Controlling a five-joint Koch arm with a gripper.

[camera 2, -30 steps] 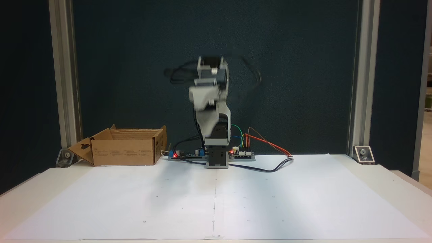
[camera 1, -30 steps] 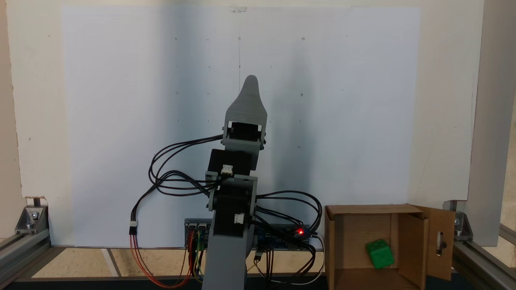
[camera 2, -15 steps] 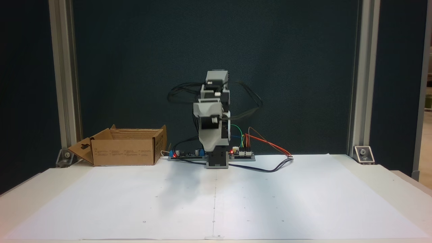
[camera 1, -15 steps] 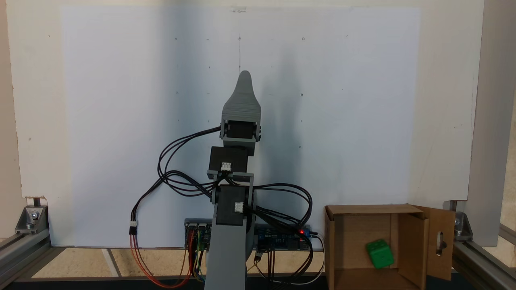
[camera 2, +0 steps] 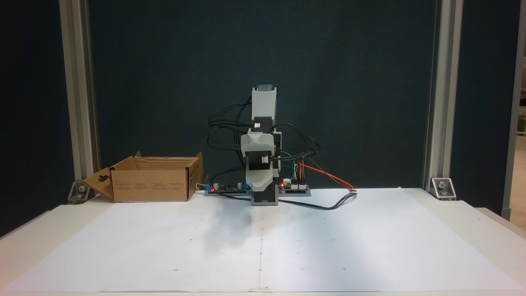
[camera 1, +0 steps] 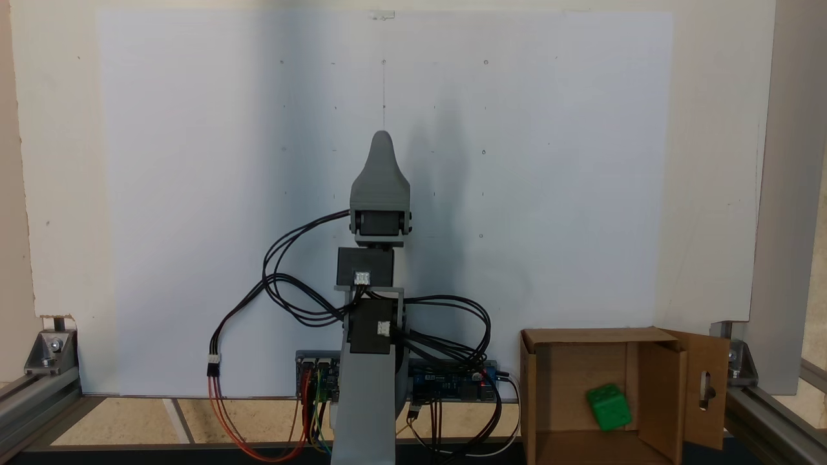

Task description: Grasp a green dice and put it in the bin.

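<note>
Dice (camera 1: pixel 608 407) lay inside the bin (camera 1: pixel 549 387), probably light, stiff and slippery; opposite flat faces would suit gripping. Whether the gripper (camera 1: pixel 381 139) was open couldn't be told.

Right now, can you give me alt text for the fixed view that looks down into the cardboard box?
The green dice lies inside the bin, an open cardboard box at lower right. The arm is folded over its base at centre, its gripper pointing up the picture over white paper, holding nothing.
</note>
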